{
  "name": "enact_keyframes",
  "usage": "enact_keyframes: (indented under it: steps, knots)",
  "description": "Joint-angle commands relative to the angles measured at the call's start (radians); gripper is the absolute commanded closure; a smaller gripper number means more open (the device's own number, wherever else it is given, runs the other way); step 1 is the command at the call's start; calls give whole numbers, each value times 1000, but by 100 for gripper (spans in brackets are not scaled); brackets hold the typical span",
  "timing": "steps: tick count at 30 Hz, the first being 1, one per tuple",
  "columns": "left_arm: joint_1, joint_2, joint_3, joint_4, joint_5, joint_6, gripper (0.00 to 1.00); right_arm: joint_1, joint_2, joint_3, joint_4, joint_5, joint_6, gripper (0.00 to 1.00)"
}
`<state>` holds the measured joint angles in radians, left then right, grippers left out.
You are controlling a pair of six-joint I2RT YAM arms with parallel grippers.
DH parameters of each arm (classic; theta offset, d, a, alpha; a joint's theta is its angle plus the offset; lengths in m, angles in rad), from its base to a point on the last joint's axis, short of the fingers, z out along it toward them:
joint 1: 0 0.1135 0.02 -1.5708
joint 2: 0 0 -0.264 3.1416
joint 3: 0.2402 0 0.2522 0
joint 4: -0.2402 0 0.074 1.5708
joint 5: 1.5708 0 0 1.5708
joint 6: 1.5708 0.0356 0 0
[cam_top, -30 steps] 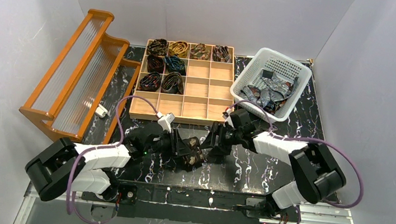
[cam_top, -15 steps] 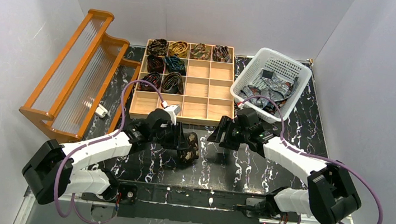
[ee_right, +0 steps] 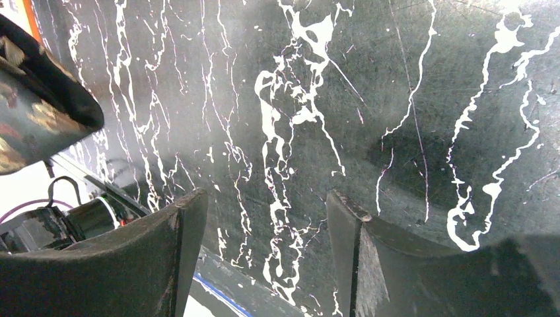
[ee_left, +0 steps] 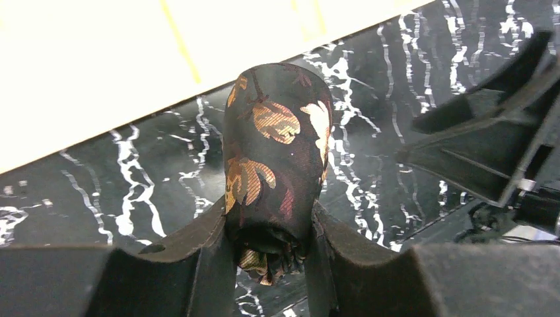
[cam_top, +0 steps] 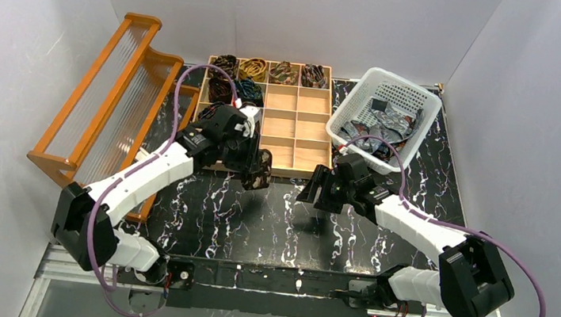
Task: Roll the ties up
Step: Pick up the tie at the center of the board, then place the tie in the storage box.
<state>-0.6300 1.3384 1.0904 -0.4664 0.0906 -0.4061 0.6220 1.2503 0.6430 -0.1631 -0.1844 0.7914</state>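
1. Nearest the arm bases, the dark marbled worktop (cam_top: 270, 221) lies bare under the right pincer (ee_right: 264, 224), whose jaws stand wide and hold nothing.
2. Just beyond, the left pincer (ee_left: 267, 224) is closed at a middling width on a rolled tie (ee_left: 277, 152). This dark coil with gold and rust leaves hangs over the near edge of the wooden tray (cam_top: 276, 154).
3. The coil looks light, soft and springy, with a slippery sheen. It would likely unwind if it were pinched by a loose end. The best hold is across its flat sides, as here, so the turns stay pressed together.
4. Further back, finished coils (cam_top: 254, 68) fill the tray's far-left compartments, while the near row and the right ones of the middle rows are empty.
5. Farthest right, the white basket (cam_top: 351, 107) holds a heap of loose grey-silver ties (cam_top: 384, 126), limp strips that are best lifted near one end.
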Motion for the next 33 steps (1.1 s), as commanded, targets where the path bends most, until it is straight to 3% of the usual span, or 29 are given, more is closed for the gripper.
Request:
enact_keyframes:
  steps: [1,9,16,23,33]
  knots:
    - [56,45,103,-182,-61,129,100,-4,-29,15,-7,12,-28,26]
    - [142,163,313,-331,-208,284,100,-5,-15,34,-7,-4,-54,26]
    - [223,300,501,-457,-389,516,100,-5,17,72,-11,-34,-72,26]
    - [270,414,569,-486,-432,686,100,-4,53,93,-8,-67,-81,26]
    - [319,535,612,-463,-413,736,100,-4,52,90,-16,-70,-94,26]
